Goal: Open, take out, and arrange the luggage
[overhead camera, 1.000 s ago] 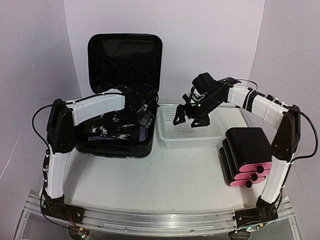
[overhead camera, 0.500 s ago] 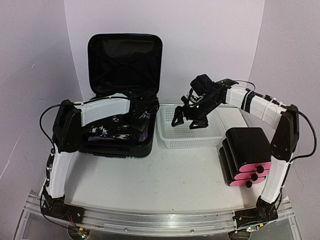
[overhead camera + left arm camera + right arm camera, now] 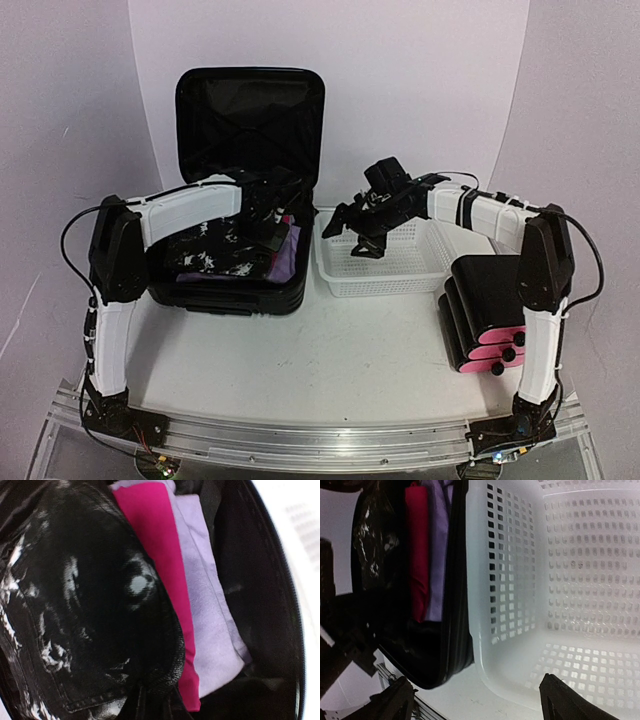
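Your luggage [image 3: 235, 285] sits at ten o'clock with its lid up, so opening is done. Nothing is out yet: the pink cloth [image 3: 155, 555] and lilac cloth [image 3: 205, 610] lie packed beside the black patterned garment. The left gripper [image 3: 268, 222] is inside the case — its jaws are nearly closed. The right gripper [image 3: 475, 680] hangs wide and empty over the basket [image 3: 375, 284] at three o'clock.

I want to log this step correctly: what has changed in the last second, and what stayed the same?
The left gripper moved a little left inside the luggage and closed; it now seems to pinch the edge of the black patterned garment. The right gripper, open, swung left over the white basket toward the luggage. Luggage, basket and drawer box stayed put.
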### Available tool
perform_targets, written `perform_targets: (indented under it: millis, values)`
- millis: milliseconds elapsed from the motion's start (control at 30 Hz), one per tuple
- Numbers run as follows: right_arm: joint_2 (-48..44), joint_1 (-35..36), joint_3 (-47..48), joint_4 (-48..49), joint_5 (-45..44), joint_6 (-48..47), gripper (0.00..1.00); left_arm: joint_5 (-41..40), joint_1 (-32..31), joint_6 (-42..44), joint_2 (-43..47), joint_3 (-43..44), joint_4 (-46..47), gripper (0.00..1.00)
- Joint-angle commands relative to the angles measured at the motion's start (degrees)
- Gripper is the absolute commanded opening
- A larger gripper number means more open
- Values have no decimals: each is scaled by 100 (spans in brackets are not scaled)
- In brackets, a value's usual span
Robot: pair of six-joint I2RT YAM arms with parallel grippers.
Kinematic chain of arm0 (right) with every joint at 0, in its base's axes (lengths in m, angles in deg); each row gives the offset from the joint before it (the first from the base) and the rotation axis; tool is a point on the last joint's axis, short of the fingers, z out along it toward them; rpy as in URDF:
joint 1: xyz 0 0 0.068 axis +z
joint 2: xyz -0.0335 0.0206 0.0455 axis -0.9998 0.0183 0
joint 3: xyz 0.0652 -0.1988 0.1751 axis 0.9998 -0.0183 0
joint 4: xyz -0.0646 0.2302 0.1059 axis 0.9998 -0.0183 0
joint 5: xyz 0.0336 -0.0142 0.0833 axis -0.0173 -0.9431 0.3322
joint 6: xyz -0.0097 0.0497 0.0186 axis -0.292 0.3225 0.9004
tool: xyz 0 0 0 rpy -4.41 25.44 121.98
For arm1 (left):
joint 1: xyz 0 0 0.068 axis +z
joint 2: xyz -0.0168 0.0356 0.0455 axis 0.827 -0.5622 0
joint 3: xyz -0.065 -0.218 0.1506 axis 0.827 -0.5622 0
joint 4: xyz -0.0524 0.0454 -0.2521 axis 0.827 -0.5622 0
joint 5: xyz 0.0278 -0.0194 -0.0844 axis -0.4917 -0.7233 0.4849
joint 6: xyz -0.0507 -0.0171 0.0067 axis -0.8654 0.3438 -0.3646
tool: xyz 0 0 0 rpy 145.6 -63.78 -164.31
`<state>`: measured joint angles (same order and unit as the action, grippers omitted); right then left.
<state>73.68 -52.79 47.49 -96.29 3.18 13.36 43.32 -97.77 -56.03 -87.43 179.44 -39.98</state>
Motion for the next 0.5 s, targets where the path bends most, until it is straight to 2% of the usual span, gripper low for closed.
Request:
perform_targets:
  millis: [0, 133, 467]
  values:
    - [251, 36, 368, 1256, 132, 1085, 88, 555, 122, -80, 952, -338, 381, 4]
    - [582, 66, 707, 1643, 142, 1410, 89, 966, 184, 27, 1400, -766, 707, 0]
    - [1789, 435, 1960, 2460, 137, 2277, 91, 1880, 199, 435, 1881, -1191, 902, 0]
